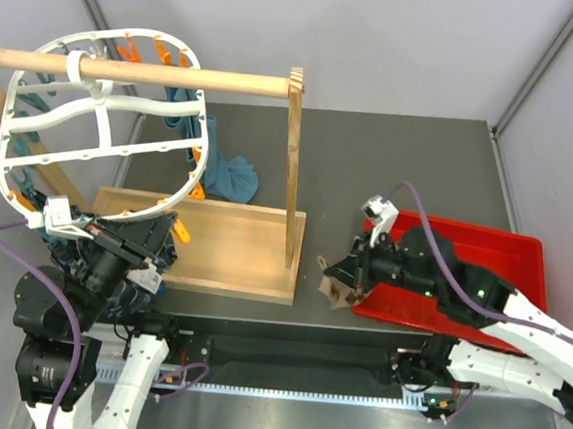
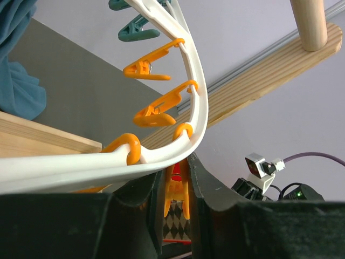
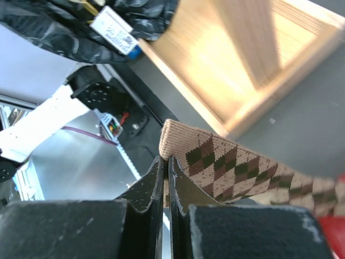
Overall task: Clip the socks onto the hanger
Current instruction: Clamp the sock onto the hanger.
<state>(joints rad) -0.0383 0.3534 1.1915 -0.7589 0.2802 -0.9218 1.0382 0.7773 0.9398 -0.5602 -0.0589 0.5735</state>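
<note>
The white oval hanger [image 1: 102,123] hangs from the wooden rod, with orange and teal pegs along its rim [image 2: 197,91]. At its lower edge my left gripper [image 1: 169,236] [image 2: 175,170] is shut on an orange peg [image 2: 177,189], a finger pressing on each side. A brown argyle sock [image 3: 237,167] [image 1: 335,291] hangs just left of the red tray, and my right gripper [image 1: 349,278] [image 3: 166,160] is shut on it near the cuff. In the left wrist view, a diamond-check patch [image 2: 177,224] shows beyond the peg.
A wooden stand carries the hanger: rod [image 1: 158,73], post [image 1: 292,165] and flat base [image 1: 234,245]. Blue cloth [image 1: 235,175] lies behind the base. A red tray [image 1: 509,256] sits at the right under the right arm. Grey walls close in the table.
</note>
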